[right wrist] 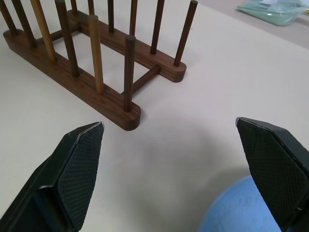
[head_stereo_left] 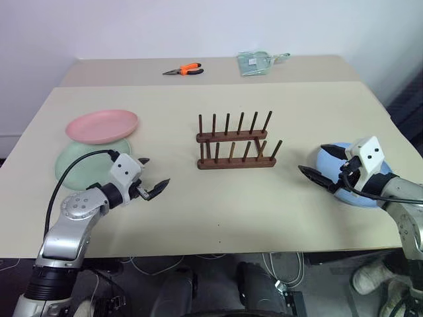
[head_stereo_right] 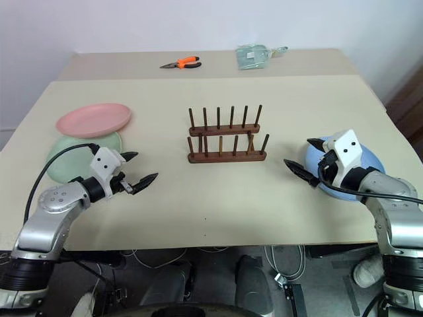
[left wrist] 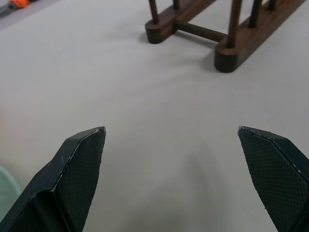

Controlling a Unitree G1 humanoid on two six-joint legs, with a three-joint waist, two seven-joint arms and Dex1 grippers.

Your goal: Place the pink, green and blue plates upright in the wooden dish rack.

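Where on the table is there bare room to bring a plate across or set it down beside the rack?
Free: the near strip in front of the wooden dish rack, between the left gripper and right gripper; also the band behind the rack, short of the pliers. Crowded: far left, where the pink plate overlaps the green plate; near right, the blue plate.

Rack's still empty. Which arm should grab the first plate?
Right, probably. The open right hand hovers at the blue plate's rim; the open left hand sits beside the green plate, which the pink plate overlaps.
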